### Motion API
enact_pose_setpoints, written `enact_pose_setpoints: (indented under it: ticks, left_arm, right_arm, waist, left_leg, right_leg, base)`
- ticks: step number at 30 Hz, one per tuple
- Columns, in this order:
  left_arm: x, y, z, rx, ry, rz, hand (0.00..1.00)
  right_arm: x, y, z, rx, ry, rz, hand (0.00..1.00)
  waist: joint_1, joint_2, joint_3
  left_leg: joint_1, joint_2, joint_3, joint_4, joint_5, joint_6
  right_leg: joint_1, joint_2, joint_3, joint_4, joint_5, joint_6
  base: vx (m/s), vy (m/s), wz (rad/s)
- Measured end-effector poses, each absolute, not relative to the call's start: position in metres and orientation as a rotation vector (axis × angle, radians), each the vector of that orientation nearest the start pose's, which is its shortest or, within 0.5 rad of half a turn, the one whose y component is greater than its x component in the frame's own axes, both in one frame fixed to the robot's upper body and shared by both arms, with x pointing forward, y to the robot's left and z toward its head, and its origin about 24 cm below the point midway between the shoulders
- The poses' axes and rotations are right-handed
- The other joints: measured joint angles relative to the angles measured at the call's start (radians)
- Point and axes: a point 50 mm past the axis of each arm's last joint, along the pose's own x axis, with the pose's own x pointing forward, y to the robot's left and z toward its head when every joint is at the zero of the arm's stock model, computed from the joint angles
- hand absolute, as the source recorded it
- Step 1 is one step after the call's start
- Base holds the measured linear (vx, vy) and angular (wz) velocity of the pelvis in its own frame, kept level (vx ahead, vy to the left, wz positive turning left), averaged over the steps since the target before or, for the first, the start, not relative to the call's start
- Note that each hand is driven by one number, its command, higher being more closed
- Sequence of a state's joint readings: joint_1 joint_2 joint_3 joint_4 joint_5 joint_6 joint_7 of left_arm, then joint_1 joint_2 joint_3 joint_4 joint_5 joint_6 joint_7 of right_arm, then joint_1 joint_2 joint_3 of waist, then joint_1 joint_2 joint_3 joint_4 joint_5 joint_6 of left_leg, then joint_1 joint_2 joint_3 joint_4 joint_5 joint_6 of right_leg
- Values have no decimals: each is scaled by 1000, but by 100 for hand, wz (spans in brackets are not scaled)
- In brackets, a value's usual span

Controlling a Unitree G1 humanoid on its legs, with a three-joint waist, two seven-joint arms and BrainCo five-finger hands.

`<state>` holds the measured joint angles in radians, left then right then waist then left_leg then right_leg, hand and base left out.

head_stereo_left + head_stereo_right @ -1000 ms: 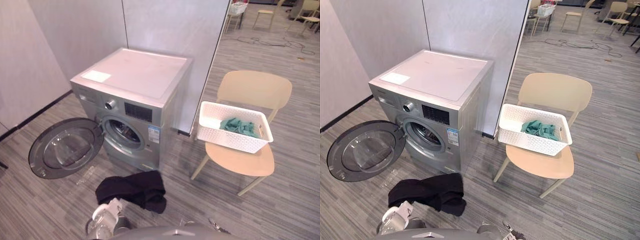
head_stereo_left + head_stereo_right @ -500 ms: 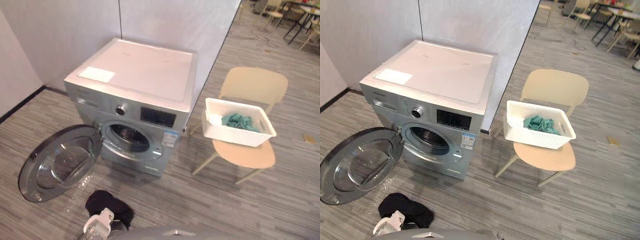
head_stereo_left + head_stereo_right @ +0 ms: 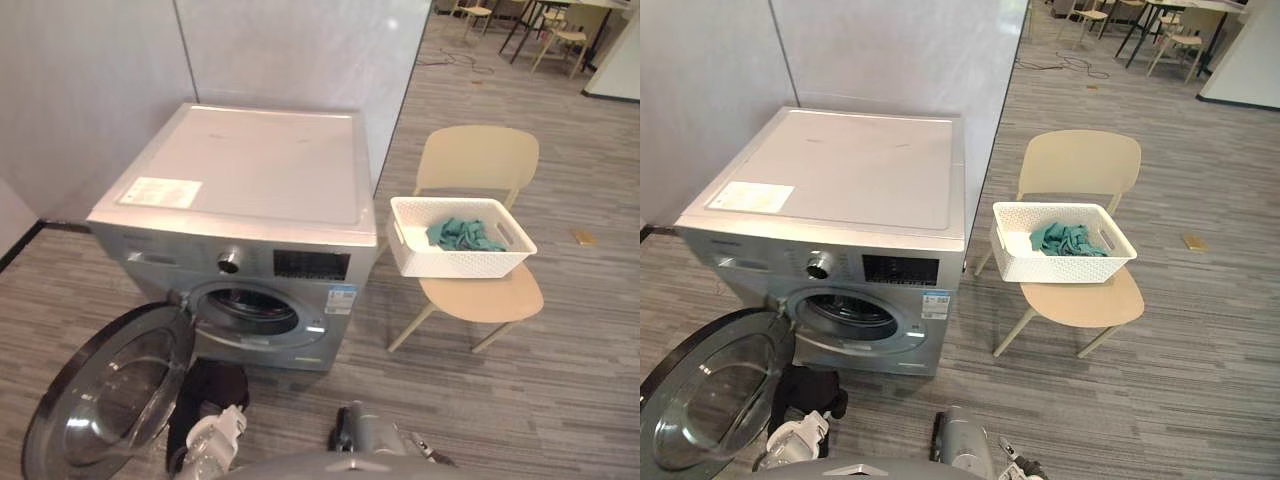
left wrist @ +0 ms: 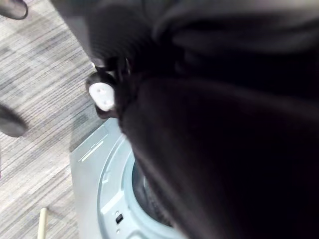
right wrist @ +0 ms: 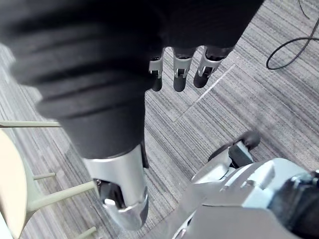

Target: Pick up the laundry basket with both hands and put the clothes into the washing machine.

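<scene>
1. The basket (image 3: 460, 262), with clothes (image 3: 464, 234) inside, is sitting on the chair (image 3: 490, 300) at far right, its long axis running left-right.
2. The right hand (image 5: 180, 74) is hanging nearer to it, fingers loose and holding nothing.
3. The left hand (image 3: 212, 440) is seemingly hanging low; its fingers are closed on the black cloth.

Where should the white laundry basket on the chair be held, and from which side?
Take the laundry basket by its two short ends, at the handle slots below the rim, both ends at once. Come from the chair's open front: the backrest closes the far side, and the washing machine stands close to one end.
</scene>
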<state>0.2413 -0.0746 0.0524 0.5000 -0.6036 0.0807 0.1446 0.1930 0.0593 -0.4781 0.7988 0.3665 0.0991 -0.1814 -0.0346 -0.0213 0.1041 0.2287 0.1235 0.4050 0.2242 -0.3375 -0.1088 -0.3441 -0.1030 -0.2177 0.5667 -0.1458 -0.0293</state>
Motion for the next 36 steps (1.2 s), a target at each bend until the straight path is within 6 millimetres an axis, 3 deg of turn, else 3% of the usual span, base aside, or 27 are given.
enact_pose_setpoints:
  ticks: [1, 3, 6, 8, 11, 12, 15, 17, 18, 19, 20, 21, 22, 24, 27, 29, 32, 36]
  left_arm:
    - [134, 142, -121, -636, 833, 395, 100]
    - [143, 142, -117, -626, 808, 370, 100]
    - [152, 141, -114, -627, 785, 350, 100]
    - [151, 141, -112, -629, 776, 348, 100]
    - [151, 143, -106, -636, 741, 337, 100]
    - [148, 144, -107, -637, 741, 340, 100]
    - [137, 146, -110, -638, 764, 361, 100]
    - [134, 148, -111, -631, 774, 367, 100]
    - [134, 147, -111, -632, 778, 365, 100]
    - [135, 145, -111, -639, 779, 359, 100]
    - [135, 143, -110, -637, 776, 352, 100]
    - [138, 148, -109, -630, 766, 364, 100]
    - [148, 150, -104, -620, 737, 354, 100]
    - [162, 146, -97, -611, 701, 320, 100]
    - [187, 132, -84, -599, 650, 229, 100]
    - [200, 125, -76, -594, 621, 189, 100]
    - [230, 117, -56, -585, 542, 140, 100]
    - [263, 118, -33, -578, 454, 146, 100]
  right_arm:
    - [70, -219, -152, 489, 1009, -826, 0]
    - [78, -221, -148, 481, 976, -815, 0]
    - [79, -220, -148, 475, 979, -803, 0]
    - [81, -218, -148, 456, 985, -779, 0]
    - [83, -220, -148, 445, 980, -768, 0]
    - [83, -220, -147, 443, 979, -768, 0]
    - [86, -218, -148, 428, 989, -749, 0]
    - [87, -215, -148, 428, 994, -735, 0]
    - [88, -214, -148, 425, 996, -725, 0]
    - [88, -215, -147, 421, 995, -723, 0]
    - [89, -217, -146, 414, 987, -726, 0]
    - [96, -212, -146, 428, 985, -711, 0]
    - [101, -205, -146, 450, 978, -699, 0]
    - [110, -201, -144, 461, 959, -687, 0]
    - [126, -203, -137, 491, 891, -695, 0]
    - [139, -207, -131, 491, 843, -688, 0]
    - [167, -215, -115, 492, 738, -683, 0]
    - [188, -217, -100, 530, 642, -691, 0]
  waist:
    - [-7, 30, 12]
    - [-3, 52, 13]
    - [-2, 51, 14]
    - [0, 50, 16]
    - [12, 61, 31]
    - [20, 70, 33]
    - [25, 68, 32]
    - [35, 52, 37]
    - [36, 44, 42]
    - [34, 50, 42]
    - [33, 66, 42]
    - [31, 31, 67]
    - [23, 1, 95]
    - [24, -22, 131]
    - [24, -21, 197]
    - [21, -14, 223]
    - [20, 4, 281]
    - [22, 1, 320]
  left_leg:
    - [17, 27, -25, -18, 5, 3]
    - [11, 33, -57, -48, 56, 11]
    - [18, 37, -109, -23, 105, 20]
    - [-73, 78, -166, 266, 120, 1]
    - [-294, 129, -267, 729, 224, -30]
    - [-357, 138, -263, 831, 213, -12]
    - [-425, 168, -199, 777, 166, 51]
    - [-432, 169, -154, 604, 133, 74]
    - [-416, 151, -150, 451, 130, 74]
    - [-393, 136, -157, 275, 194, 77]
    - [-382, 136, -168, 210, 248, 47]
    - [-370, 99, -152, 219, 204, 17]
    - [-396, 74, -133, 252, 185, 35]
    - [-482, 74, -129, 353, 147, 54]
    - [-604, 89, -124, 492, 63, 72]
    - [-686, 108, -126, 567, 23, 74]
    - [-831, 134, -133, 670, 0, 78]
    - [-976, 171, -159, 769, -8, 78]
  right_leg:
    - [45, 40, -24, -42, -3, 5]
    - [45, 58, -27, -61, -14, -12]
    - [89, 56, -54, -66, -52, -15]
    - [171, 55, -72, -97, -82, -3]
    - [251, 59, -83, -133, -94, -16]
    - [285, 58, -80, -149, -100, -20]
    - [349, 49, -58, -207, -88, 1]
    - [354, 23, -22, -210, -81, 24]
    - [347, 0, 3, -193, -85, 54]
    - [319, -14, 30, -142, -110, 85]
    - [297, -12, 44, -106, -130, 102]
    - [257, -50, 90, -31, -166, 121]
    - [220, -84, 108, 8, -176, 133]
    - [150, -100, 130, 71, -190, 148]
    - [19, -106, 180, 187, -227, 171]
    - [-69, -105, 199, 259, -248, 164]
    - [-227, -99, 219, 372, -271, 162]
    - [-376, -79, 233, 475, -285, 155]
  base:
    - [372, -137, 5]
    - [270, -96, 5]
    - [210, -139, 25]
    - [229, -105, 29]
    - [156, 17, 7]
    - [165, 95, -11]
    - [210, 128, -23]
    - [208, 209, -44]
    - [242, 303, -55]
    - [201, 286, -46]
    - [178, 304, -44]
    - [117, 279, -25]
    - [80, 251, -20]
    - [-56, 215, -6]
    - [-112, 116, -13]
    - [-155, 53, -16]
    - [-134, -5, -8]
    - [-98, -42, -14]
